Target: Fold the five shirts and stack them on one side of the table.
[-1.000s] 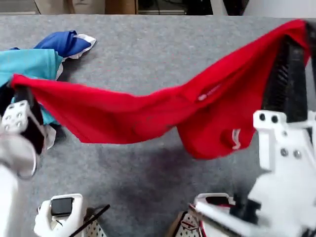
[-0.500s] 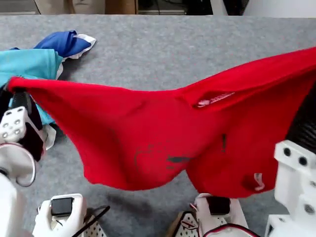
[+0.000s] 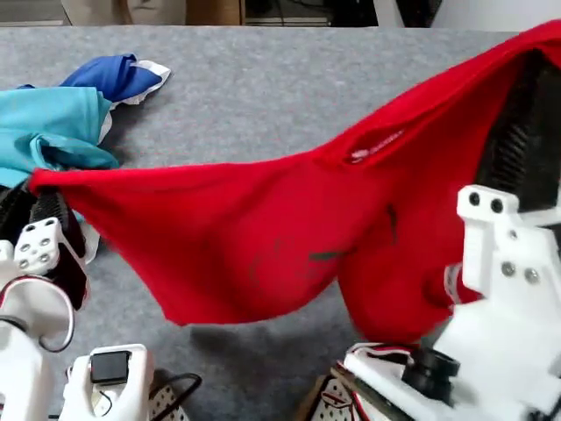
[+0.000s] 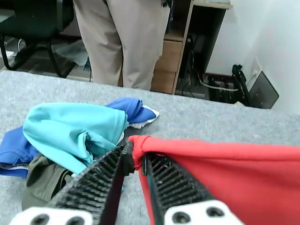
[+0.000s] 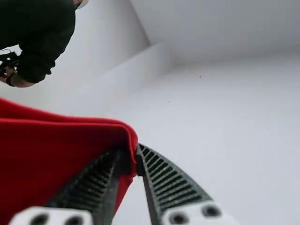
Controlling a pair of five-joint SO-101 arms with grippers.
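Note:
A red shirt (image 3: 263, 228) hangs stretched in the air above the grey table (image 3: 263, 88), sagging in the middle. My left gripper (image 3: 39, 197) is shut on its left corner, seen pinched in the left wrist view as red shirt (image 4: 220, 173) at the left gripper (image 4: 136, 157). My right gripper (image 3: 535, 53) is shut on the raised right corner; the right wrist view has red shirt (image 5: 51, 154) clamped at the right gripper (image 5: 133, 157). A teal shirt (image 3: 48, 127) and a blue shirt (image 3: 114, 77) lie crumpled at the table's left, also teal shirt (image 4: 70, 133) and blue shirt (image 4: 133, 108).
An olive garment (image 4: 44, 180) lies under the teal one. The arm bases (image 3: 105, 381) stand at the near edge of the table. A person's legs (image 4: 122, 42) stand beyond the far edge. Bare grey felt spans the far middle and right.
The right end of the red shirt went down and came back up high at the right. The left gripper sank lower and the shirt's body swung toward the near edge.

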